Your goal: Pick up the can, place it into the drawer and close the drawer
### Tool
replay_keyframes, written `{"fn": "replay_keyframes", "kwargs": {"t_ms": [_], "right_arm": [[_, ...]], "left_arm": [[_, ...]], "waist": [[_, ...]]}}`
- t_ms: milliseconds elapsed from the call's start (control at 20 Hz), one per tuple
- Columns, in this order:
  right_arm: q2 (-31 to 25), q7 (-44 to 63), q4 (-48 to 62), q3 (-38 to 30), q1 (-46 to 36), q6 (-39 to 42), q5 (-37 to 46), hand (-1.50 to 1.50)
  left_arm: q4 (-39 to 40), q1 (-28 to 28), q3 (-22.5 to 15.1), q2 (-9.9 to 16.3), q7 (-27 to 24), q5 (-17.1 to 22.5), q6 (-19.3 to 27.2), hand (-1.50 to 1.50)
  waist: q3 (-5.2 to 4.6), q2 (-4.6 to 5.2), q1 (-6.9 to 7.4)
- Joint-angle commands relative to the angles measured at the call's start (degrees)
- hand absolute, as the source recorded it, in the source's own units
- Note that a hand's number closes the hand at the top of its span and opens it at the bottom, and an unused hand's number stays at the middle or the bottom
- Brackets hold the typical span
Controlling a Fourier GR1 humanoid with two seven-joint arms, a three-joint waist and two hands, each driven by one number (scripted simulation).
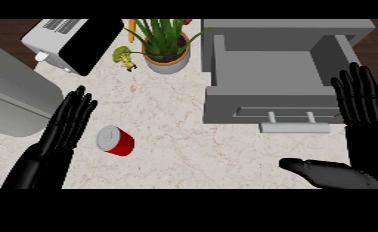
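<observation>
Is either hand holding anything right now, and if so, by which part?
Nothing is held. The left hand is open beside the red can, which lies on the counter. The right hand is open beside the open drawer.

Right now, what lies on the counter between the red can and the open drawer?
Nothing: in the head view, only bare marble counter runs from the can to the drawer. The broccoli and potted plant sit farther back, off that line.

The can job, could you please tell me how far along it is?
Done: nothing, though the drawer already stands open. In hand: the open left hand sits beside the red can, which lies on the counter. Left: grasping, placing, closing. The right hand is open.
</observation>
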Motion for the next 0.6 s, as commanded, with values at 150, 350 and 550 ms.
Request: {"fn": "replay_keyframes", "kwargs": {"t_ms": [150, 350, 550], "right_arm": [[0.7, 1.9, 0.9, -0.4, 2.2, 0.0, 0.8, -1.5], [-0.2, -3.4, 2.1, -2.6, 7.0, 3.9, -2.0, -1.5], [-1.4, -3.9, -2.9, -5.8, 12.8, 6.9, -5.8, -1.5]], "left_arm": [[-5.5, 5.0, -5.9, -1.0, 7.4, -3.8, 0.5, -1.5], [-10.0, 4.0, -2.5, -0.9, 12.7, -1.0, 1.2, -1.5], [-10.1, 5.7, -1.9, -1.1, 13.3, -0.5, 1.4, -1.5]], "waist": [[0.03, 0.12, 0.05], [0.05, 0.14, -0.06], [0.04, 0.08, -0.27]]}}
